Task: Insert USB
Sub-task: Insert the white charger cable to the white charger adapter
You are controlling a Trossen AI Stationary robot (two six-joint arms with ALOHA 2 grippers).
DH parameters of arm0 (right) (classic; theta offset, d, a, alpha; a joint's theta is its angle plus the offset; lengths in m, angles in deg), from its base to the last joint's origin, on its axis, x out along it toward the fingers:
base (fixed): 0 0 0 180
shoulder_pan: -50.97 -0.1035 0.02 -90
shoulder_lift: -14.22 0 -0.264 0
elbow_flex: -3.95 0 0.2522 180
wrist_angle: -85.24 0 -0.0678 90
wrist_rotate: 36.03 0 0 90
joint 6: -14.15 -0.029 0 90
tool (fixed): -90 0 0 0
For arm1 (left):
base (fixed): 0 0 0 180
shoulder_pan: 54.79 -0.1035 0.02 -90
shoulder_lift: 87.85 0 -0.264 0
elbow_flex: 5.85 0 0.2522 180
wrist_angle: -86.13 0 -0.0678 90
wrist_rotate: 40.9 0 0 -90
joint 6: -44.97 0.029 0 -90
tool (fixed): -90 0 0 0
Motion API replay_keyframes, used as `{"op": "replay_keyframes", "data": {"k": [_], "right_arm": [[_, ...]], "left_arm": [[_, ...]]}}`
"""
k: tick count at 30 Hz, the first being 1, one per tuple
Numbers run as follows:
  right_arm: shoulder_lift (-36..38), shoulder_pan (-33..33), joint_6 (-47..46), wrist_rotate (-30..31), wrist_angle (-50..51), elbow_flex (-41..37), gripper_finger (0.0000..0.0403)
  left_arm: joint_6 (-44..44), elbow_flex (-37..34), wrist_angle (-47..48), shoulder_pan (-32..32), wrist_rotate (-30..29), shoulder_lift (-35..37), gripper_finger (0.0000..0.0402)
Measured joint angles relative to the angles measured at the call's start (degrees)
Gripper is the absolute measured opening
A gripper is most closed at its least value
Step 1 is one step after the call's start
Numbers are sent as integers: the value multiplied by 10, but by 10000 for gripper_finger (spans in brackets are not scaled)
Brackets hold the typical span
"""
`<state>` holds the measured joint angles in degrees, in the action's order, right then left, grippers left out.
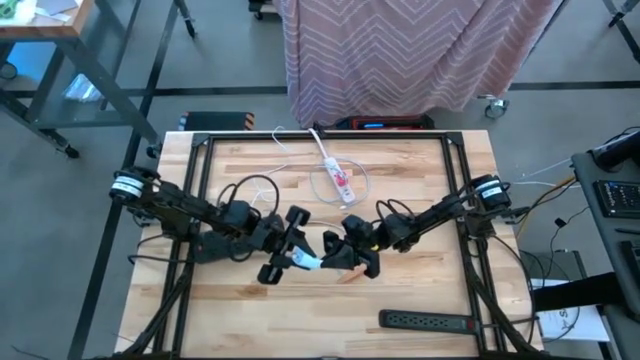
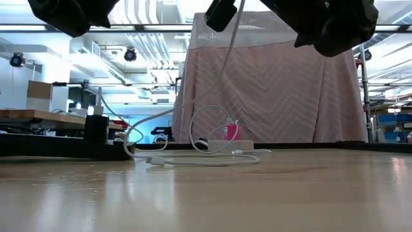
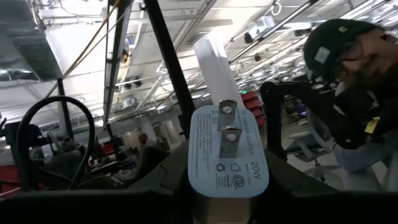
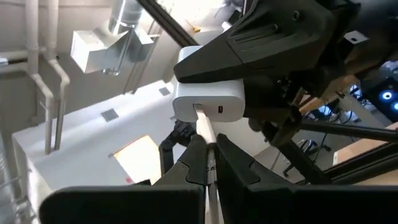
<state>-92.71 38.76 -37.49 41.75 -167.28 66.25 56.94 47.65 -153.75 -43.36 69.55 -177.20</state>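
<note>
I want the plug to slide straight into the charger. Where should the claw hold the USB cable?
Just behind the plug, as the right claw grips the USB cable now, coming from the port face of the white charger held by the left claw; a grip farther back lets it bend.

The pale butcher-block wooden tabletop (image 1: 400, 300) looks smooth with a soft sheen. The white plastic charger block (image 4: 208, 99) is glossy, its pale blue face (image 3: 227, 158) carrying two bright metal prongs (image 3: 227, 130). The white cable (image 2: 193, 158) looks smooth. The pink chevron cloth (image 2: 277, 96) is matt.
</note>
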Motion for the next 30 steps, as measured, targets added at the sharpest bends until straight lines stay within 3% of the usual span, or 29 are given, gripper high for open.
{"op": "replay_keyframes", "data": {"k": [16, 30], "right_arm": [[1, 4, 4, 31, -12, -15, 0], [3, 5, 117, 63, -4, -8, 10]], "left_arm": [[11, -40, -1, -1, -55, 21, 100], [3, -44, 13, 1, -58, 31, 100]]}}
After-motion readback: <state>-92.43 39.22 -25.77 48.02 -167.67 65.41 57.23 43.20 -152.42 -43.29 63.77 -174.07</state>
